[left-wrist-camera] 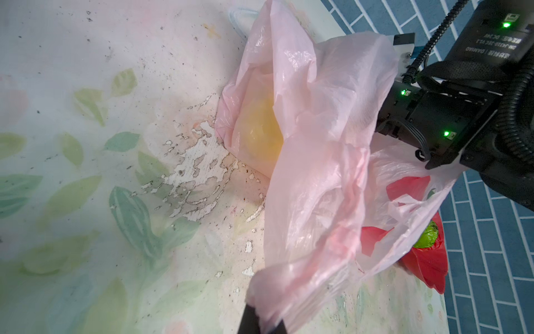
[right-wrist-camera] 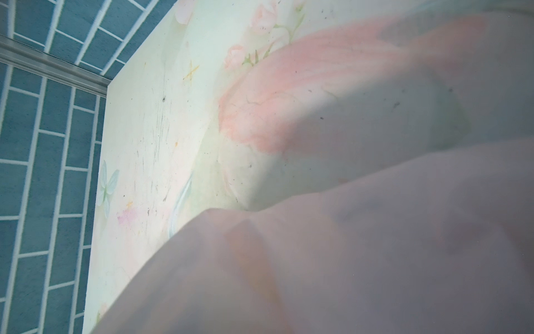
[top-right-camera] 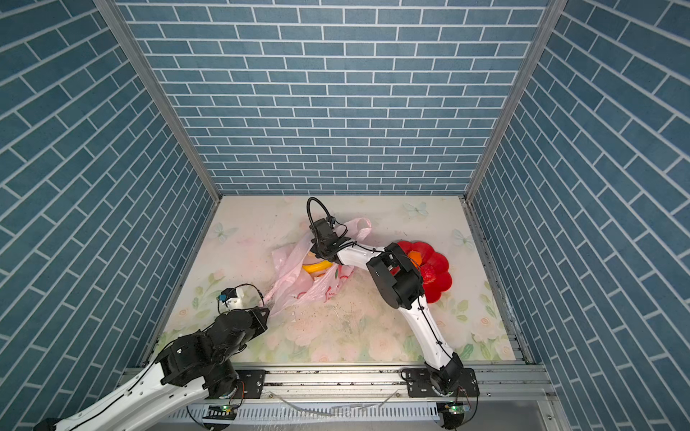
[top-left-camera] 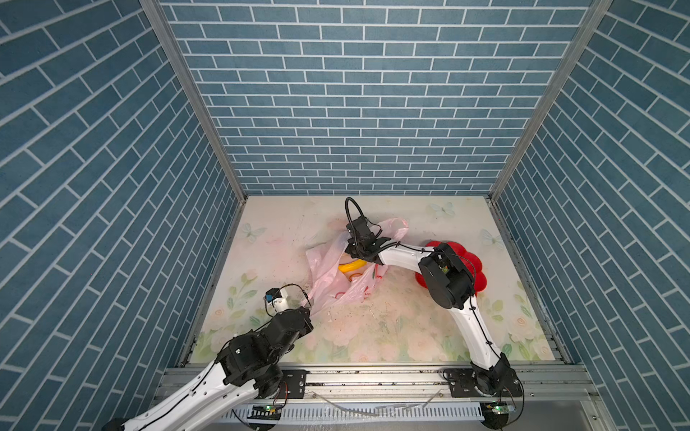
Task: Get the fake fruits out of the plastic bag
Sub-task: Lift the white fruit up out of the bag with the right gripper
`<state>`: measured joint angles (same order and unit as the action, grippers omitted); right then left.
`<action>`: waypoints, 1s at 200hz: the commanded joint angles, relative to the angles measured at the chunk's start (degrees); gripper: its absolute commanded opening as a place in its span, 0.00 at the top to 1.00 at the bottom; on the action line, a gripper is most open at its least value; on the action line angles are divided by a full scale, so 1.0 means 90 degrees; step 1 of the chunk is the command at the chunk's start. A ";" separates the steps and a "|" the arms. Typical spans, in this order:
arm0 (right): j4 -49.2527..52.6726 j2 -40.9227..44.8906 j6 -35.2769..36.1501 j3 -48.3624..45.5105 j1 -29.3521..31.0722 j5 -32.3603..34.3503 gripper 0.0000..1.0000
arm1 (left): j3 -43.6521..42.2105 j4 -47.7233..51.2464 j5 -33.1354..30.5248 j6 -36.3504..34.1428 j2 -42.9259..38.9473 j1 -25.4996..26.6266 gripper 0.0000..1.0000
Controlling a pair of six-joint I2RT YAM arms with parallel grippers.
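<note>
The plastic bag (top-left-camera: 336, 285) lies crumpled near the middle of the flower-printed bench (top-left-camera: 373, 336), its mouth open upward. The left gripper (top-left-camera: 307, 305) is closed on a bunched corner of the bag at its near end; the left wrist view shows the pink film pinched between the dark fingers (left-wrist-camera: 251, 318).

The right gripper (top-left-camera: 353, 253) reaches into the bag's open mouth from the right. Its fingertips are hidden by the film, so I cannot tell whether it is open or closed, or whether it holds anything. The right wrist view is mostly covered by blurred pink plastic (right-wrist-camera: 346, 260).

Inside the bag, a yellow banana (top-left-camera: 351, 265) shows in both top views, just beside the right gripper. In the left wrist view a yellowish shape (left-wrist-camera: 260, 136) shows through the film.

To the right of the bag, partly under the right arm, sits a red flower-shaped plate (top-right-camera: 440, 261). On it lie an orange piece (top-right-camera: 415, 256), a bumpy red ball (top-right-camera: 428, 273) and a green ball (left-wrist-camera: 426, 238).
</note>
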<state>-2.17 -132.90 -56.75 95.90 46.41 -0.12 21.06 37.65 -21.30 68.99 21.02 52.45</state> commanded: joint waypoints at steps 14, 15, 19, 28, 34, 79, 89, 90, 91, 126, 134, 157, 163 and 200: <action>-0.0187 0.0755 -0.0220 -0.0772 -0.0014 -0.0355 0.58 | 0.0046 -0.0972 -0.0475 -0.0294 0.0546 0.0022 1.00; -0.0193 0.0759 -0.0219 -0.0787 -0.0012 -0.0361 0.58 | 0.0059 -0.1005 -0.0485 -0.0308 0.0570 0.0022 1.00; -0.0191 0.0948 -0.0215 -0.0843 -0.0006 -0.0396 0.58 | 0.0093 -0.1121 -0.0524 -0.0350 0.0650 0.0022 1.00; -0.0152 0.1075 -0.0194 -0.0924 0.0014 -0.0501 0.58 | 0.0181 -0.1321 -0.0587 -0.0447 0.0898 0.0022 1.00; -0.0087 0.1134 -0.0184 -0.0957 0.0019 -0.0504 0.58 | 0.0245 -0.1458 -0.0624 -0.0497 0.1033 0.0020 1.00; 0.0549 0.1571 0.0125 -0.1081 0.0185 -0.0842 0.60 | 0.0479 -0.2529 -0.0794 -0.0993 0.1867 0.0022 1.00; 0.0708 0.1699 0.0217 -0.1119 0.0227 -0.0829 0.60 | 0.0543 -0.2709 -0.0845 -0.1093 0.2039 0.0022 1.00; 0.0729 0.1714 0.0229 -0.1121 0.0231 -0.0828 0.60 | 0.0547 -0.2728 -0.0851 -0.1098 0.2059 0.0022 1.00; 0.0744 0.1727 0.0240 -0.1123 0.0242 -0.0827 0.60 | 0.0554 -0.2743 -0.0858 -0.1101 0.2069 0.0022 1.00; 0.1358 0.2306 0.0642 -0.1290 0.0387 -0.0715 0.60 | 0.0772 -0.3190 -0.1033 -0.1382 0.2432 0.0022 1.00; 0.1570 0.2446 0.0765 -0.1295 0.0426 -0.0700 0.60 | 0.0840 -0.3240 -0.1097 -0.1464 0.2491 0.0022 1.00; 0.2152 0.2902 0.1114 -0.1298 0.0532 -0.0638 0.60 | 0.0993 -0.3297 -0.1252 -0.1643 0.2567 0.0013 1.00; 0.2350 0.3016 0.1194 -0.1312 0.0546 -0.0622 0.60 | 0.1018 -0.3295 -0.1292 -0.1679 0.2566 0.0013 1.00; 0.3134 0.3906 0.1427 -0.1581 0.0581 -0.0623 0.61 | 0.1059 -0.3256 -0.1453 -0.1796 0.2461 -0.0009 1.00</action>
<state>18.50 -103.50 -47.40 84.42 51.37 -6.46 29.43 8.36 -32.08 54.98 43.92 52.42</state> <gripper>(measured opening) 0.582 0.047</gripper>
